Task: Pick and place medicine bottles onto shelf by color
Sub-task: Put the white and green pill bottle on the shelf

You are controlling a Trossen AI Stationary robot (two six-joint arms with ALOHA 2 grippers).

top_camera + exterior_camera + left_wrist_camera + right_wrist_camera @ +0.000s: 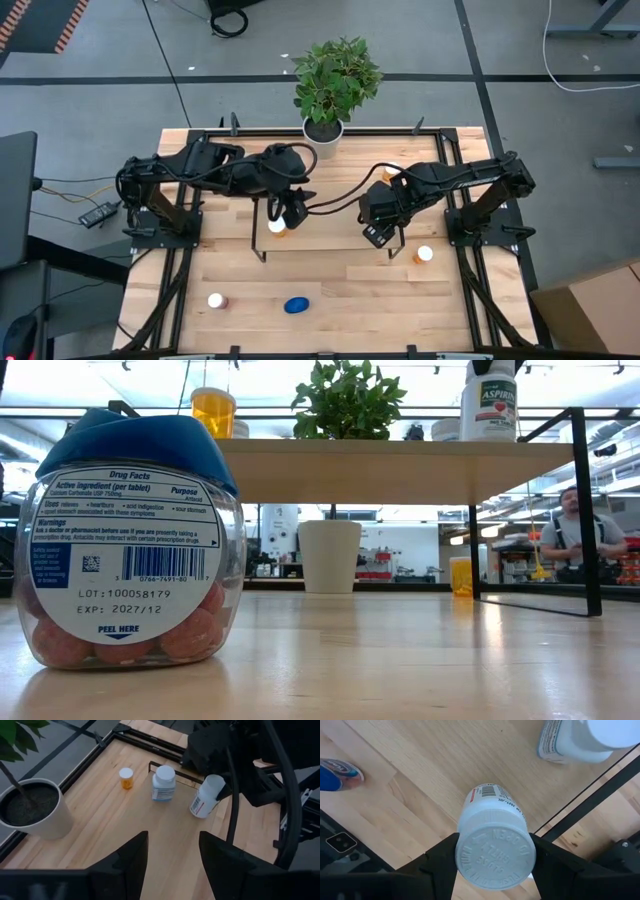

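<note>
Low view: blue-capped oval bottle stood closest on the worktop; an orange bottle stood on the shelf and an aspirin bottle was held at the shelf by the right tool.
Right wrist view: right tool was clamped on a white-capped bottle, held tilted above the shelf.
Left wrist view: left tool had its fingers apart, holding nothing, over the shelf.
High view: two orange bottles and the blue one stood on the worktop, off the shelf.

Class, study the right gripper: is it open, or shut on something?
Shut on a white bottle. In its wrist view both fingers of the right gripper press against the ribbed cap; the left wrist view shows that bottle tilted.
</note>
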